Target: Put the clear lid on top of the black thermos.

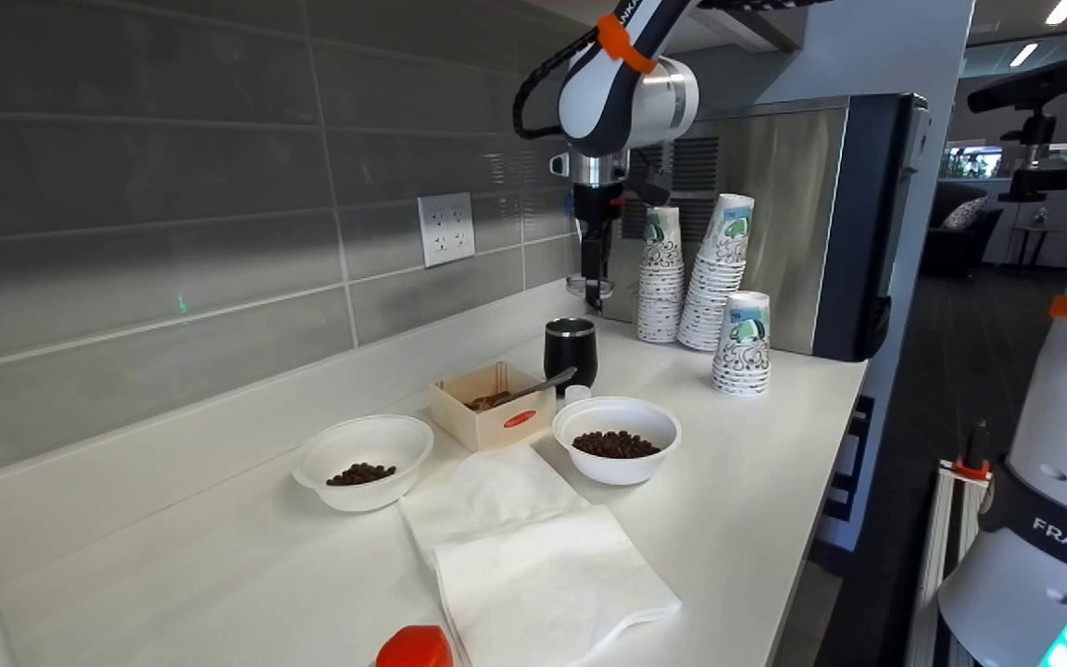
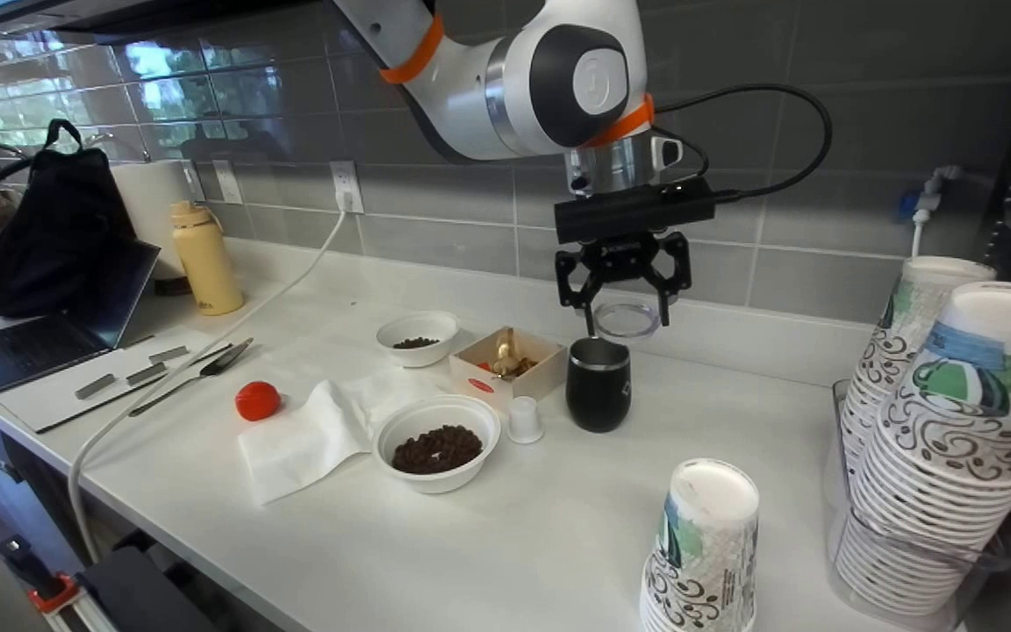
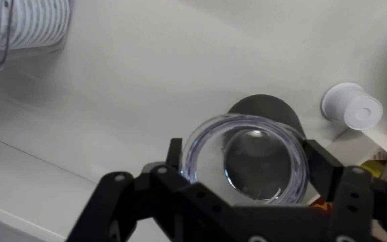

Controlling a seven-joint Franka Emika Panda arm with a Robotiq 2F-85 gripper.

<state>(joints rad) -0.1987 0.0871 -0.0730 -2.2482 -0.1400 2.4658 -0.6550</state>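
Note:
The clear lid (image 2: 627, 335) is a low see-through ring held between the fingers of my gripper (image 2: 628, 318). It also shows in an exterior view (image 1: 577, 285) and in the wrist view (image 3: 236, 121), where both fingertips (image 3: 247, 158) press its sides. The black thermos (image 1: 571, 357) stands upright on the counter with its top open. It shows lower and a little left of the lid in an exterior view (image 2: 598, 391). The lid is above the thermos with a gap, not touching. In the wrist view the thermos (image 3: 266, 105) is partly covered by the lid and seen through it.
A small box (image 2: 488, 373) with a spoon and a little white cup (image 2: 524, 420) stand close beside the thermos. Bowls (image 2: 437, 443) stand beyond. Cup stacks (image 1: 659, 278) stand near the metal appliance (image 1: 793, 213). The tiled wall (image 1: 496, 287) is close behind.

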